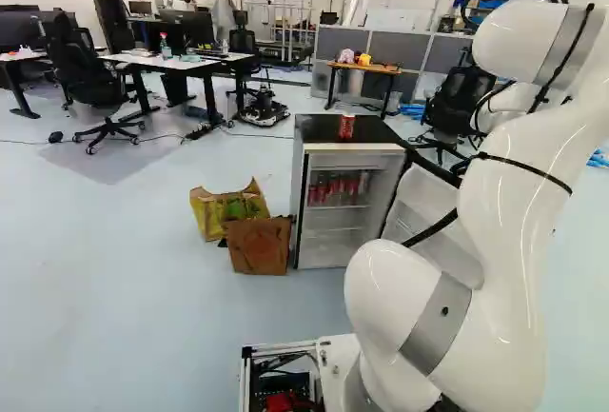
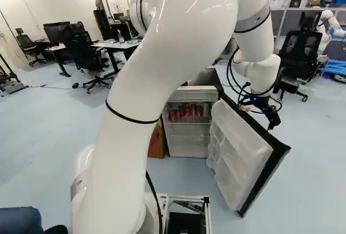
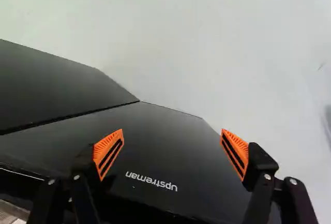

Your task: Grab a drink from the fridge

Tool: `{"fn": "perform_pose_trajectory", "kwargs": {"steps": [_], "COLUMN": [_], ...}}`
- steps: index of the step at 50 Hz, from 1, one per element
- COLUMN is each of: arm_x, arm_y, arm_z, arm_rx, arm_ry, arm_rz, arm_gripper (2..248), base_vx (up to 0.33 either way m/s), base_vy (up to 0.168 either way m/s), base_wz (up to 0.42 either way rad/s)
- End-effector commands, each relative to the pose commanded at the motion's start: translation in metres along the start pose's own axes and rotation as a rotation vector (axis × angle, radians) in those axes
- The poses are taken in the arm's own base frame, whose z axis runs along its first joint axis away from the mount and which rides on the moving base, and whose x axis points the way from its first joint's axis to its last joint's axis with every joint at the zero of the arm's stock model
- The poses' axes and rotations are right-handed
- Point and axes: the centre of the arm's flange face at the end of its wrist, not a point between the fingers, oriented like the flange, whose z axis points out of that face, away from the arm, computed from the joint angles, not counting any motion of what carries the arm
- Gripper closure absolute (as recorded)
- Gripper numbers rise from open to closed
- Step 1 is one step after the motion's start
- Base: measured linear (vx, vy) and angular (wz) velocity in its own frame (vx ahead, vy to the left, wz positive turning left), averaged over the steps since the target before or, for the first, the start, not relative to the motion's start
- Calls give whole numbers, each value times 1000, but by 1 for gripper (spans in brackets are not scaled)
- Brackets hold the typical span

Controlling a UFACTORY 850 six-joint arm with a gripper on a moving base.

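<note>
The claw (image 3: 172,132) is standing wide and empty beyond the open door (image 2: 238,145), while the cans (image 1: 338,186) are sitting in the fridge (image 1: 352,147), centre of the left base view. Swinging inward too low, the arm (image 2: 178,39) is risking snagging the door and shutting it.

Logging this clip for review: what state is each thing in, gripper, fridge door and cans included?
Gripper: open, holding nothing
Fridge door: swung wide open
Cans inside: upright on a shelf
Can on top of the fridge: upright
Brown container: on the floor; open or closed, cannot tell
</note>
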Motion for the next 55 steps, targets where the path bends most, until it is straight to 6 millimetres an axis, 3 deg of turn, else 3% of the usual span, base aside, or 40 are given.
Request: {"fn": "perform_pose_trajectory", "kwargs": {"steps": [55], "arm_x": [-51], "arm_y": [-20], "arm_z": [-16], "arm_rx": [8], "arm_ry": [-49], "arm_rz": [-36], "arm_gripper": [3], "base_vx": [0], "base_vy": [0], "base_wz": [0]}}
